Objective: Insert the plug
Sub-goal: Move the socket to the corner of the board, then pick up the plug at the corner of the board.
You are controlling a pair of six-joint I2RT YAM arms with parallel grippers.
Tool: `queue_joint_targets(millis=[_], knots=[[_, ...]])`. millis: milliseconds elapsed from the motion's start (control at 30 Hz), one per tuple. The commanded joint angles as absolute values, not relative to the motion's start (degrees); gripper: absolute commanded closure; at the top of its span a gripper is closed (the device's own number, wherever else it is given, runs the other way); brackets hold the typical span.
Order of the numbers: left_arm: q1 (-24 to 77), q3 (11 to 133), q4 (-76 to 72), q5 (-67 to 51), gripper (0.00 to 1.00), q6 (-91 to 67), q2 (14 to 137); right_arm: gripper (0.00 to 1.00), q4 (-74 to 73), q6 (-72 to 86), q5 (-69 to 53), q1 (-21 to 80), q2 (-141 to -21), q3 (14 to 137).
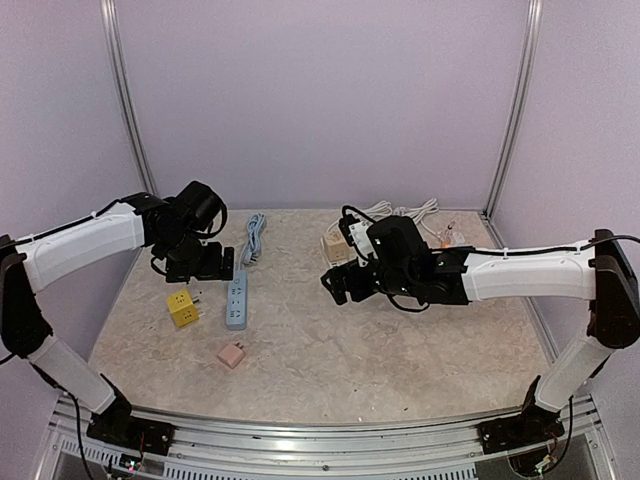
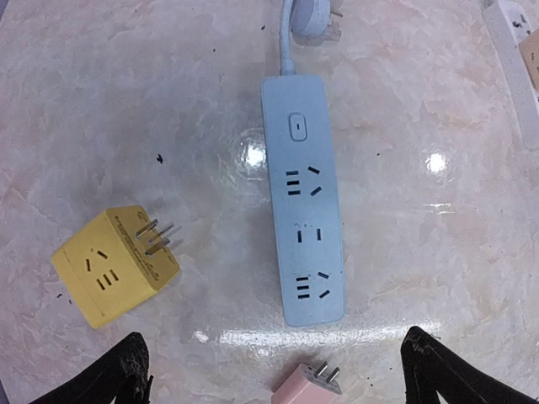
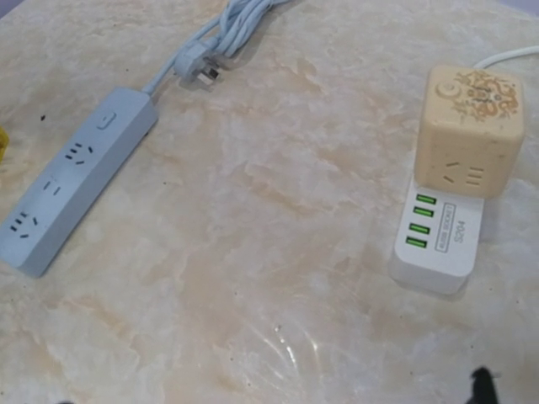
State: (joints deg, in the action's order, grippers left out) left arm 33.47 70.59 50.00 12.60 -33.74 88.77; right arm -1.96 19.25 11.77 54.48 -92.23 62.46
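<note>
The left gripper (image 2: pixel 278 374) gapes wide, gripping nothing. A pink plug (image 2: pixel 307 387) lies between its fingertips, the blue power strip (image 2: pixel 303 202) straight ahead, and the yellow cube plug (image 2: pixel 114 265) ahead-left on its side, not inserted. The right gripper (image 1: pixel 340 283) is open and empty, with a white strip (image 3: pixel 438 240) ahead-right.

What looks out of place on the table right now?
The yellow cube adapter lies tipped on its side left of the blue power strip, apart from it. Its prongs point sideways toward the strip instead of sitting in a socket, and all the strip's sockets are empty. A pink adapter also lies loose near the strip's end.
</note>
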Motion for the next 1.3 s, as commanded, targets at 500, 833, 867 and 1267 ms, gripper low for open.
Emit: queue_joint_targets(millis=[500,833,867,1267], knots=[[21.2,77.2,68.4,8.7,0.01,5.7,89.8,0.02,3.1,16.8,8.6,53.6,-88.8,61.5],[17.9,79.2,66.0,5.2,0.01,19.2,97.2,0.02,4.2,17.3,7.9,53.5,-85.5,58.7],[17.4,79.1,65.5,4.9,0.01,20.3,98.0,0.02,4.3,17.3,8.1,53.5,-85.2,58.5],[14.7,79.8,60.7,6.7,0.01,27.6,107.9,0.02,5.0,17.5,8.5,53.3,-83.2,55.9]])
